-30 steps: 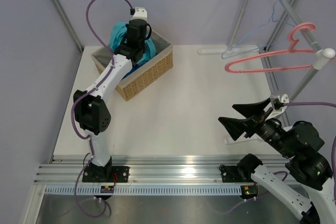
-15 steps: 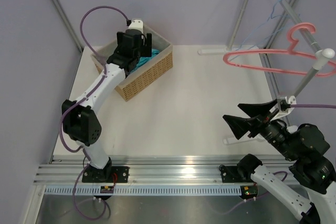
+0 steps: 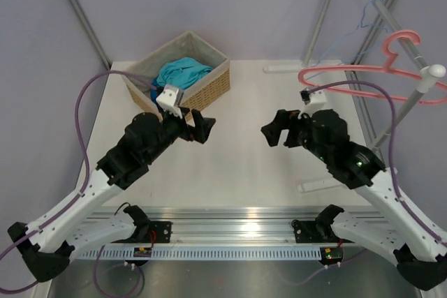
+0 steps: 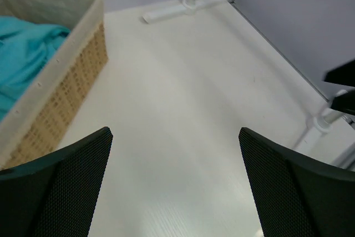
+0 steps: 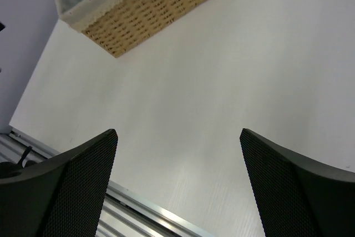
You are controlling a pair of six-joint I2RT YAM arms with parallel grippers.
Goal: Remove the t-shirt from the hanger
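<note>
The teal t-shirt (image 3: 183, 72) lies bunched inside the wicker basket (image 3: 209, 90) at the back left, and it also shows in the left wrist view (image 4: 22, 54). The thin light-blue wire hanger (image 3: 364, 19) hangs bare on the rack at the upper right. My left gripper (image 3: 204, 130) hovers over the table in front of the basket, open with nothing between its fingers (image 4: 175, 137). My right gripper (image 3: 269, 135) faces it across the table's middle, also open and empty (image 5: 177, 132).
A thicker pink hanger (image 3: 363, 75) hangs on the rack rod (image 3: 426, 78) at the right, just above my right arm. The rack's white foot (image 3: 300, 68) lies at the back of the table. An aluminium rail (image 3: 230, 215) runs along the near edge.
My left gripper has opened, left the t-shirt in the basket and drawn back over the table. The right arm has swung from the near right corner to the table's middle.
</note>
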